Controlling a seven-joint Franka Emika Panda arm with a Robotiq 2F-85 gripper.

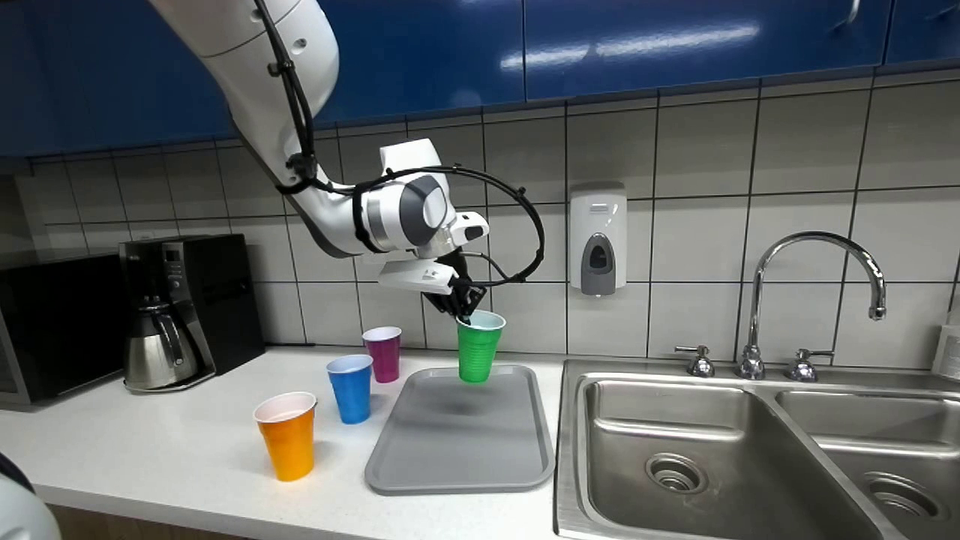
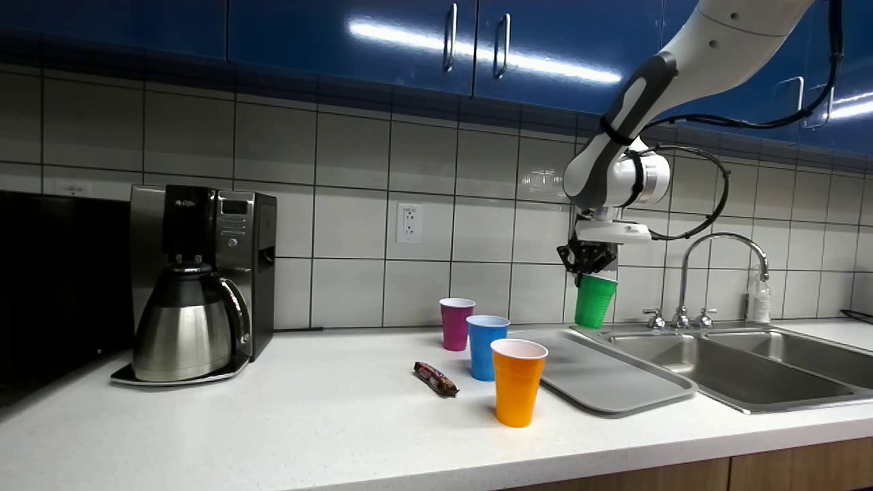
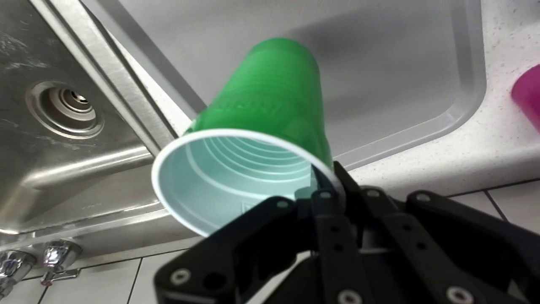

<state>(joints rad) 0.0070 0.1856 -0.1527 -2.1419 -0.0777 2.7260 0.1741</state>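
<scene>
The green cup (image 1: 478, 349) is pinched at its rim by the gripper (image 3: 331, 180), one finger tucked inside, and is held tilted above the grey tray (image 1: 465, 457)! Lifting looks done; release is not yet made. The tray is flanked by the sink (image 1: 571, 442) and the blue cup (image 1: 352, 394), backed closely by the tiled wall (image 1: 536, 319); more room is offered toward the front edge of the counter (image 1: 187, 457).

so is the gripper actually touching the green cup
Touching. The wrist view shows it: the gripper pinches the green cup at its rim, one jaw inside, one outside.
</scene>
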